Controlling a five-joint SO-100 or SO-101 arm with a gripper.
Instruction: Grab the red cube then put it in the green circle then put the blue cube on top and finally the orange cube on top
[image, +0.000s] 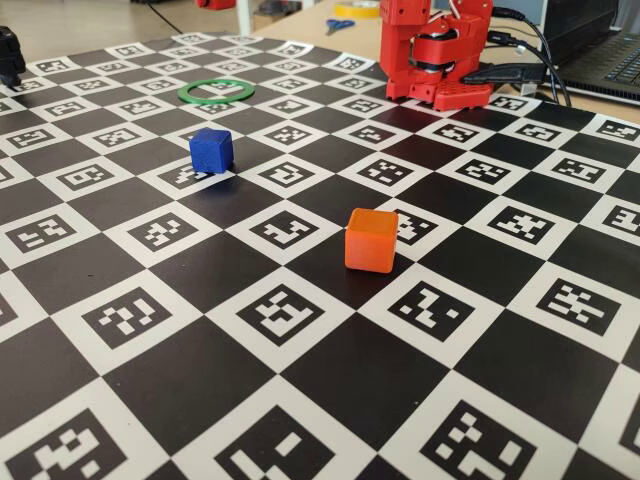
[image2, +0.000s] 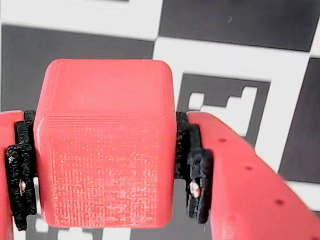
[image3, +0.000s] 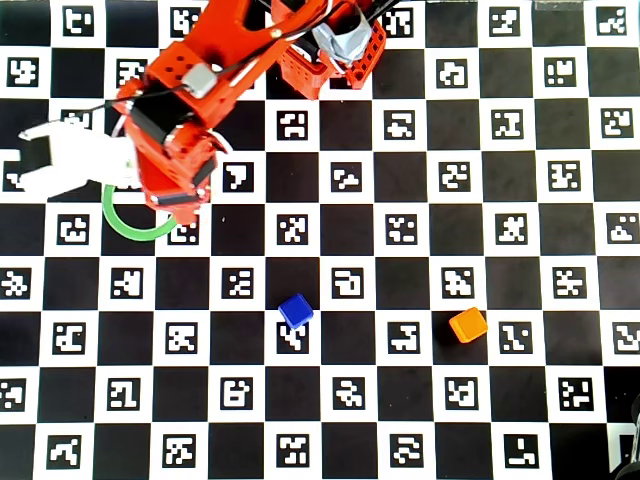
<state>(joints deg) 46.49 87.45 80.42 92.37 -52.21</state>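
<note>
Red cube (image2: 105, 145) sits clamped between the end effector (image2: 107, 170) pads (square, snug), hovering beside the green circle (image3: 125, 225). Lower it straight and centred before releasing onto the counter (image: 300, 400).

Red cube (image2: 105, 145) clamped in the jaws; blue cube (image3: 295, 310), orange cube (image3: 468, 325) apart; green circle (image: 216, 91) flat.

A robotics lab or maker's desk: black-and-white checkerboard mat of fiducial markers (image: 300, 310) covering the tabletop, open dark laptop (image: 600, 50), blue-handled scissors (image: 338, 25).
</note>
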